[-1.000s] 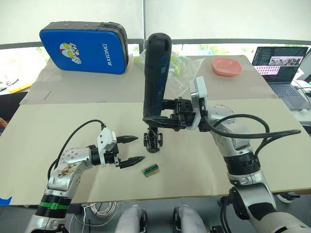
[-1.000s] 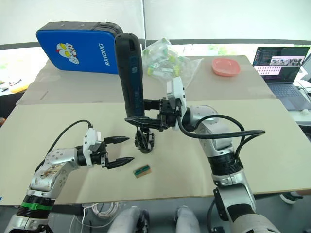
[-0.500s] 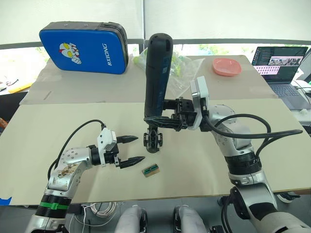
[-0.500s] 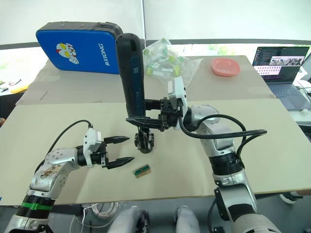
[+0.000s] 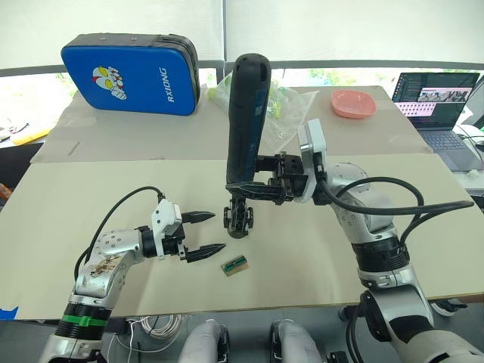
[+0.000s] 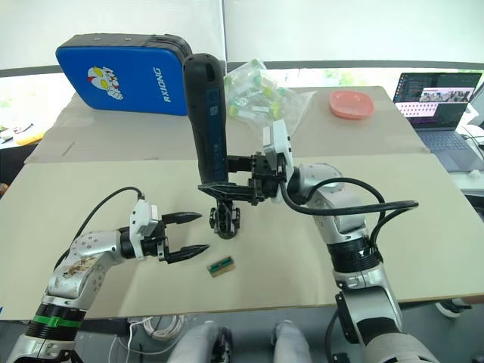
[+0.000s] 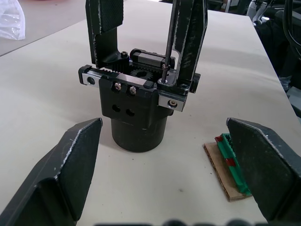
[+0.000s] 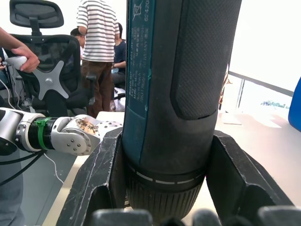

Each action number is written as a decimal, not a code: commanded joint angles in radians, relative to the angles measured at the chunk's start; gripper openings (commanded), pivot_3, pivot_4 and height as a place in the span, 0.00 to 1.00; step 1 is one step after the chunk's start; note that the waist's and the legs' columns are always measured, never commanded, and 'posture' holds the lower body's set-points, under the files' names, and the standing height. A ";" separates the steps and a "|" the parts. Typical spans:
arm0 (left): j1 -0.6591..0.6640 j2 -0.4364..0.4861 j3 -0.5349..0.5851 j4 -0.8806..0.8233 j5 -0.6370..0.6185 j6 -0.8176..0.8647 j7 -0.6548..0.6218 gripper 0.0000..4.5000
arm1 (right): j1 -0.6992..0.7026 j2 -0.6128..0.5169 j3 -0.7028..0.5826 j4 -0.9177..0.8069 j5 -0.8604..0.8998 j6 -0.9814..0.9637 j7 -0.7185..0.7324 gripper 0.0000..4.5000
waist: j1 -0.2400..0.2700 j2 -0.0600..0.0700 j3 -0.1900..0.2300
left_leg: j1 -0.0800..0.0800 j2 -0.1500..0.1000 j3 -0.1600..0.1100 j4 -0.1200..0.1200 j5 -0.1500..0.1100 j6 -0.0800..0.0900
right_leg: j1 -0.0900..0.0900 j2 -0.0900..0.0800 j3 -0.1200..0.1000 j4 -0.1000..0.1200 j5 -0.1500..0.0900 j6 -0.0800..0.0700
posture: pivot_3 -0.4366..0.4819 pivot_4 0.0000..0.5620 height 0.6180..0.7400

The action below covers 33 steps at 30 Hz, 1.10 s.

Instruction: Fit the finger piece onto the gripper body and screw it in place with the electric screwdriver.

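right now the right gripper (image 5: 253, 189) is clamped on the upright electric screwdriver (image 5: 246, 121), its bit on a screw atop the gripper body (image 7: 138, 110) standing mid-table (image 5: 113, 189); any tilt may slip the bit or topple the unheld body, since the left gripper (image 5: 206, 232) waits beside it, fingers apart. i count one screwdriver, one body, two upright finger pieces (image 7: 104, 23) on it, and one tan-and-green block (image 5: 235, 265).

Screwdriver on the gripper body

I see the black electric screwdriver (image 5: 246, 121) upright, its thin bit down in the black gripper body (image 7: 138, 106) standing on the counter (image 5: 113, 189).
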 commanded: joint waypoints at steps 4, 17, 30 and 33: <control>0.003 0.000 0.000 -0.033 -0.003 -0.012 -0.001 1.00 | -0.024 0.003 -0.019 -0.028 0.013 -0.016 -0.002 0.44 | 0.000 0.000 0.000 | 0.000 0.000 0.000 0.000 0.000 0.000 | 0.000 0.000 0.000 0.000 0.000 0.000 | 0.48 0.27 1.00; -0.001 -0.003 -0.010 -0.028 0.007 -0.014 0.007 1.00 | -0.024 0.027 -0.004 -0.029 0.001 -0.018 -0.019 0.44 | -0.001 0.000 0.000 | 0.000 0.000 0.000 0.000 0.000 0.000 | 0.000 0.000 0.000 0.000 0.000 0.000 | 0.48 0.27 1.00; -0.028 -0.015 -0.037 0.004 0.051 -0.018 0.028 1.00 | -0.017 0.030 0.002 -0.029 -0.019 -0.017 -0.028 0.44 | -0.001 0.000 0.000 | 0.000 0.000 0.000 0.000 0.000 0.000 | 0.000 0.000 0.000 0.000 0.000 0.000 | 0.48 0.27 1.00; -0.044 -0.018 -0.048 0.016 0.072 -0.013 0.040 1.00 | -0.014 0.028 0.003 -0.032 -0.020 -0.016 -0.027 0.44 | -0.001 0.000 0.000 | 0.000 0.000 0.000 0.000 0.000 0.000 | 0.000 0.000 0.000 0.000 0.000 0.000 | 0.48 0.27 1.00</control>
